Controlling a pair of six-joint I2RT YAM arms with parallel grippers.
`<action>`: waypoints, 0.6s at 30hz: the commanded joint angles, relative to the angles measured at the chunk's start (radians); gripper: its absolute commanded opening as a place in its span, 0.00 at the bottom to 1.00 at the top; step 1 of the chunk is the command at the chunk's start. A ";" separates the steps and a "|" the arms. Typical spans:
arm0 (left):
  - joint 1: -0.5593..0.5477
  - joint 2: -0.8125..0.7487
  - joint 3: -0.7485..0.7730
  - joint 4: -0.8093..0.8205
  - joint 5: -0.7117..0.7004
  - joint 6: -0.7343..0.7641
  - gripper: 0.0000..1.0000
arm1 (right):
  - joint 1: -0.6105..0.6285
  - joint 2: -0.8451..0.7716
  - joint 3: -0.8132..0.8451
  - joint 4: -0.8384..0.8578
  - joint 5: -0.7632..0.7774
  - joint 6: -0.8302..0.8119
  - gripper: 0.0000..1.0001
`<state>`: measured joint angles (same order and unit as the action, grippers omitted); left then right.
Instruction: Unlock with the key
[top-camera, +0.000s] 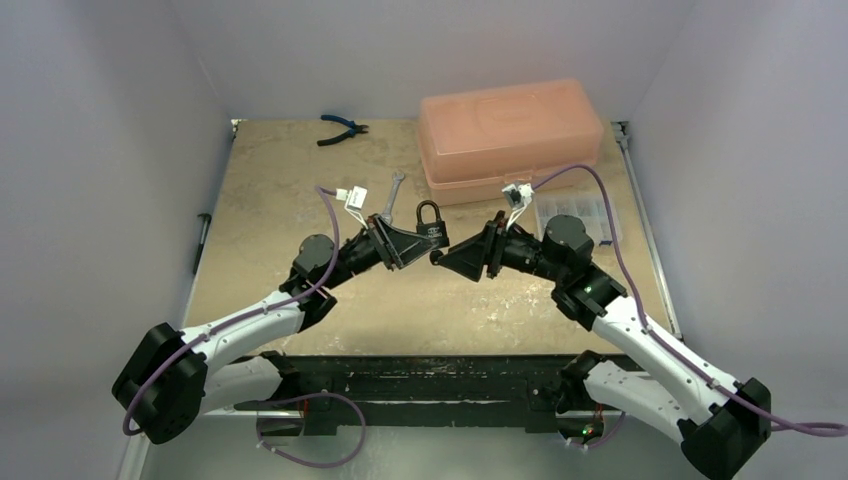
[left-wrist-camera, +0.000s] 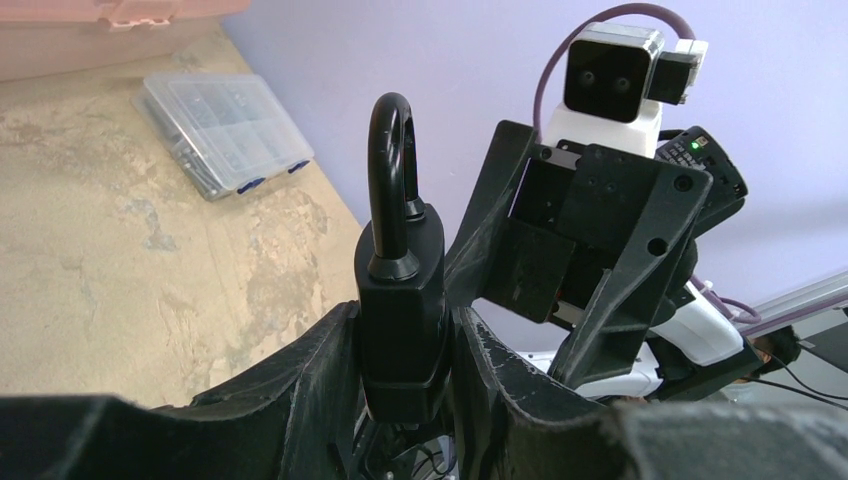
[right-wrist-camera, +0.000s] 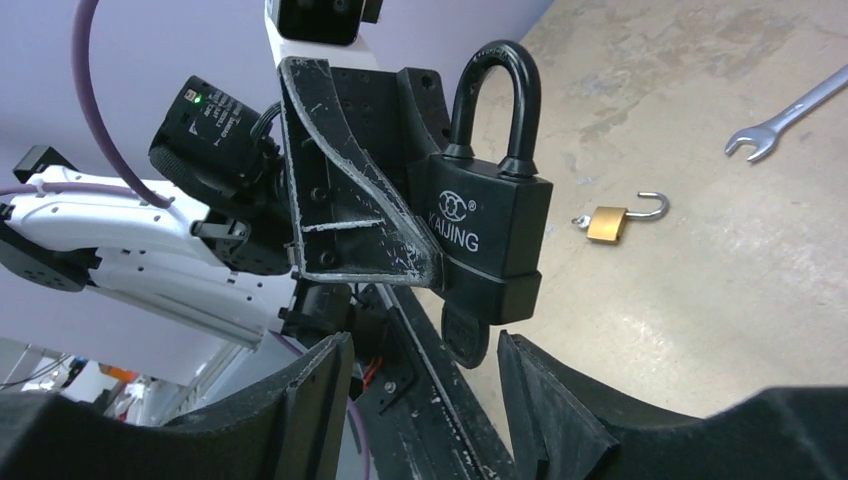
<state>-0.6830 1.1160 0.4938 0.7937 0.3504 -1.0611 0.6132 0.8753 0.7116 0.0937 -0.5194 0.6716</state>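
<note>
A black padlock (top-camera: 431, 228) marked KAIJING (right-wrist-camera: 485, 235) is held upright above the table, and its shackle looks closed. My left gripper (left-wrist-camera: 405, 320) is shut on the padlock's body (left-wrist-camera: 402, 310), with a finger on each side. A black key (right-wrist-camera: 466, 335) sticks out of the padlock's underside. My right gripper (right-wrist-camera: 420, 345) is open. Its fingers stand on either side of the key head without touching it. In the top view the right gripper (top-camera: 445, 257) meets the left gripper (top-camera: 405, 245) just below the padlock.
A small brass padlock (right-wrist-camera: 605, 222) with an open shackle lies on the table. A wrench (top-camera: 392, 195) lies behind the left gripper. Blue-handled pliers (top-camera: 342, 128) lie at the back. A pink plastic box (top-camera: 510, 135) and a clear organiser case (top-camera: 575, 215) stand at the back right.
</note>
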 joint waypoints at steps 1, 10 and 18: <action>0.000 -0.031 0.071 0.174 -0.019 -0.032 0.00 | 0.026 0.021 -0.002 0.097 -0.008 0.020 0.60; 0.000 -0.026 0.071 0.192 -0.029 -0.043 0.00 | 0.045 0.061 0.006 0.109 0.020 0.022 0.55; 0.000 -0.020 0.059 0.220 -0.039 -0.051 0.00 | 0.053 0.103 0.024 0.117 0.059 0.029 0.45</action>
<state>-0.6830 1.1160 0.5014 0.8494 0.3302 -1.0916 0.6609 0.9752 0.7116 0.1581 -0.5037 0.6983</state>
